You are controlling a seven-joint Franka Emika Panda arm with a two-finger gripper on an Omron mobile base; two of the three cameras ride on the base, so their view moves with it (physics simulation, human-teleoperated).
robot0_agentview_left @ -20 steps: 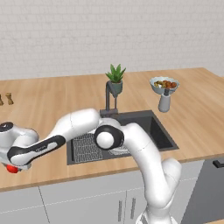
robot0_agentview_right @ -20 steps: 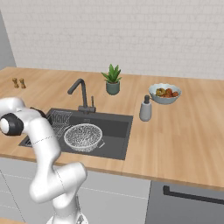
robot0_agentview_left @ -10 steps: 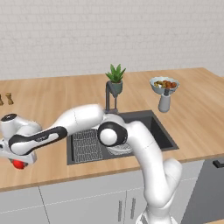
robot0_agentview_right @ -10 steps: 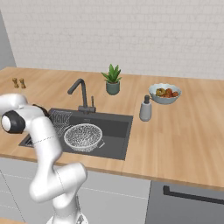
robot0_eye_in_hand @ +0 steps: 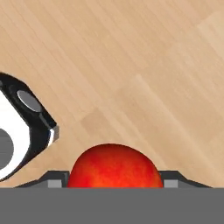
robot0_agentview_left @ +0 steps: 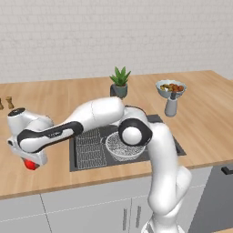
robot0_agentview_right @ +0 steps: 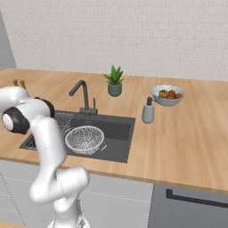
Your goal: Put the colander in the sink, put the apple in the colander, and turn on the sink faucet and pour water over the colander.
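Observation:
My gripper [robot0_agentview_left: 31, 162] hangs low over the wooden counter left of the sink [robot0_agentview_left: 176, 144], shut on the small red apple [robot0_agentview_left: 30, 164]. In the hand view the apple [robot0_eye_in_hand: 114, 167] sits between the two fingertips [robot0_eye_in_hand: 56, 178], with bare wood behind it. The silvery mesh colander [robot0_agentview_left: 117, 148] stands upright in the dark sink basin [robot0_agentview_right: 119, 128], right of the wire rack [robot0_agentview_left: 88, 146]. From the right base view the colander [robot0_agentview_right: 84, 139] lies in front of the dark angular faucet [robot0_agentview_right: 80, 91]. No water runs from the spout.
Behind the sink stands a potted plant [robot0_agentview_right: 114, 81]. A white fruit bowl [robot0_agentview_right: 167, 95] and a grey soap dispenser [robot0_agentview_right: 148, 111] sit to the right. Two small shakers [robot0_agentview_left: 5, 103] stand at the far left of the counter.
The hand has swung to the right, toward the sink, and the apple has travelled with it. The colander has not moved.

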